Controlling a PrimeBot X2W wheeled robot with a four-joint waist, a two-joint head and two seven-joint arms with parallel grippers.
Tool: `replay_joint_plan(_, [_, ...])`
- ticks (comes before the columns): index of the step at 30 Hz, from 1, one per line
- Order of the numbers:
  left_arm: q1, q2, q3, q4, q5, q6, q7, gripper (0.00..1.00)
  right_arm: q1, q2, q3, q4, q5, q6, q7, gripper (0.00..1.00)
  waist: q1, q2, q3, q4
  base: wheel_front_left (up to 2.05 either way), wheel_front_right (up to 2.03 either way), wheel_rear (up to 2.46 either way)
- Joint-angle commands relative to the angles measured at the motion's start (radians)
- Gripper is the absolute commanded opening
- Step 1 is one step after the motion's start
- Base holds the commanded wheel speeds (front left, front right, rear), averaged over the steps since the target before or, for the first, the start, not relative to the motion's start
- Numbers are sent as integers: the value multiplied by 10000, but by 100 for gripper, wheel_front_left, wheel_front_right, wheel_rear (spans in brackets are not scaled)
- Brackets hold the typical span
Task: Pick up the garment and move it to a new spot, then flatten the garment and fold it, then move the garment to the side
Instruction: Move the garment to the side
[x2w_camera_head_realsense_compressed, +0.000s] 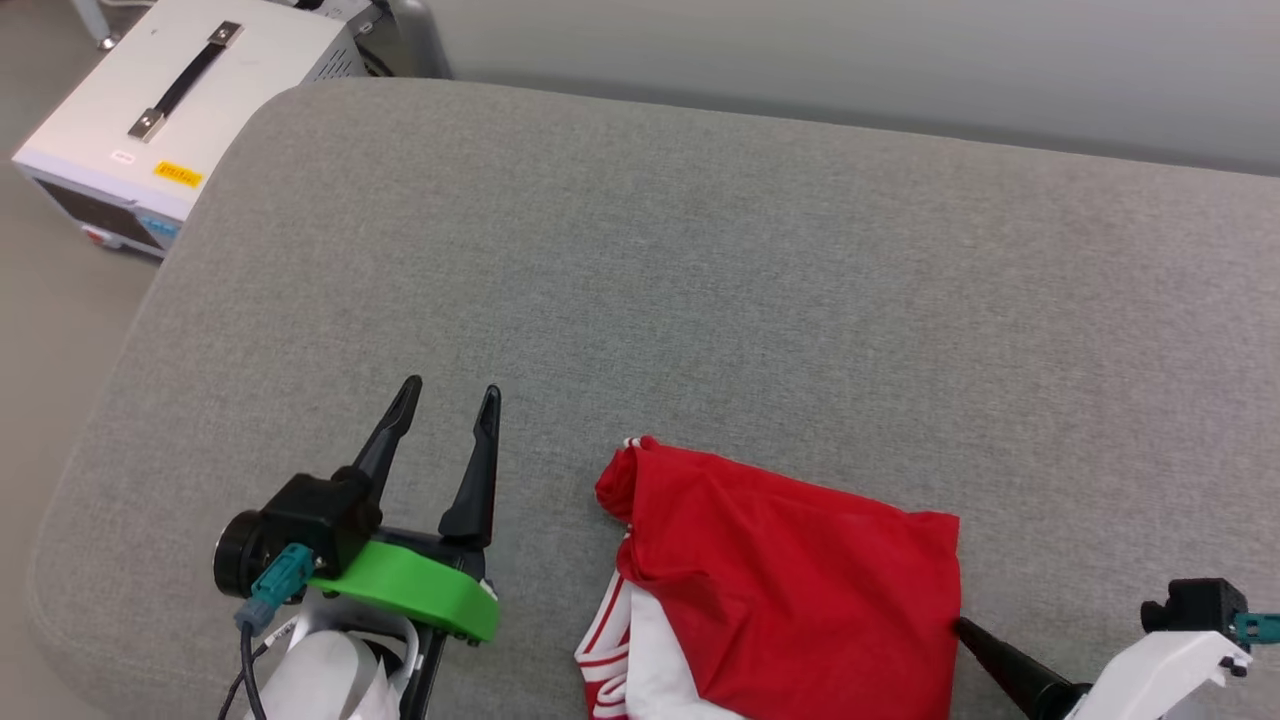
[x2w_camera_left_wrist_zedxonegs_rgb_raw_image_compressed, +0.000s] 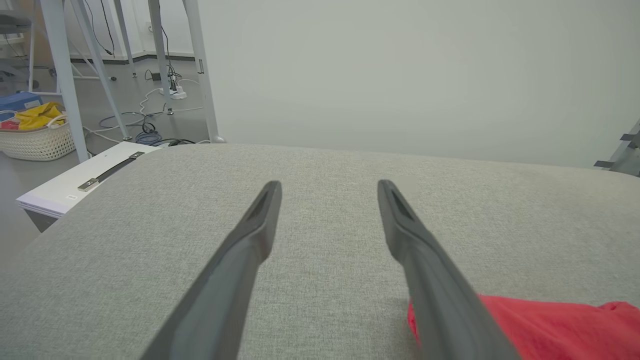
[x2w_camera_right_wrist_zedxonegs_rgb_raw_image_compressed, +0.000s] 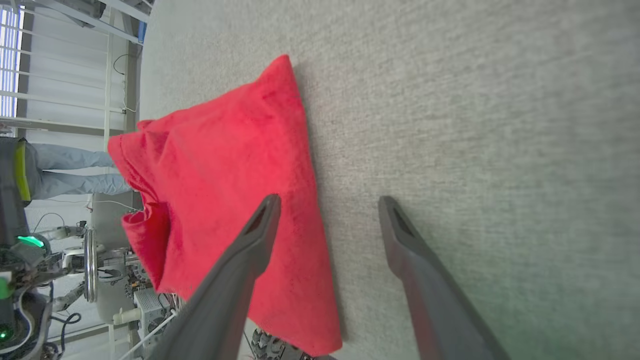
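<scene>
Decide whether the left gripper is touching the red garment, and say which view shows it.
Apart. In the head view a strip of bare grey cushion lies between the open left gripper and the garment.

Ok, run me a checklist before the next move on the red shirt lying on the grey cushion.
1. Left gripper open: ok.
2. Right gripper open: ok.
3. Red soft-fabric T-shirt with white sleeves folded into a compact bundle: ok.
4. Left gripper apart from the shirt: ok.
5. Right gripper contact with the shirt's edge: cannot tell.
6. Whole shirt resting on the grey fabric cushion: cannot tell, its near part is cut off.
</scene>
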Motion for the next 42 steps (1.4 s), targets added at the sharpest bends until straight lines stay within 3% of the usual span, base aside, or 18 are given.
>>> replay_joint_plan(1, [-162,-134,90,28,122,-105,-57,100,-202,-23,136,162,107,-4,178,100,0,0,519,551,0,0,0])
replay_joint_plan(9, [-237,-571,612,205,509,-577,-58,100,-408,-22,723,1201,618,-4,1296,100,0,0,794,902,0,0,0])
replay_joint_plan(10, [-227,-618,686,232,562,-629,-58,100,-430,-22,778,1253,602,-4,1365,47,0,0,792,907,0,0,0])
replay_joint_plan(11, [-217,-657,739,252,605,-669,-58,100,-461,-22,811,1252,594,-4,1367,15,0,0,784,908,0,0,0])
replay_joint_plan(12, [-198,-704,802,280,659,-714,-58,100,-507,-22,858,1223,618,-4,1346,0,0,0,759,901,0,0,0])
replay_joint_plan(18, [25,-852,1023,457,941,-909,-58,100,-696,-22,1096,759,427,-4,1242,0,0,0,250,633,0,0,0])
replay_joint_plan(23, [326,-796,1090,485,1151,-1002,-58,100,-896,-267,1292,-103,-529,-4,1159,0,0,0,-319,29,0,0,0])
replay_joint_plan(33, [683,-699,1206,73,1333,-1008,-58,100,-1201,-1586,1507,-1308,-2466,-4,1796,0,0,0,-516,-2336,0,0,0])
replay_joint_plan(42, [420,-346,1243,-479,1494,-1067,-14,100,-2332,-2240,1852,-1465,-3543,-4,1979,0,0,0,502,-4668,0,0,0])
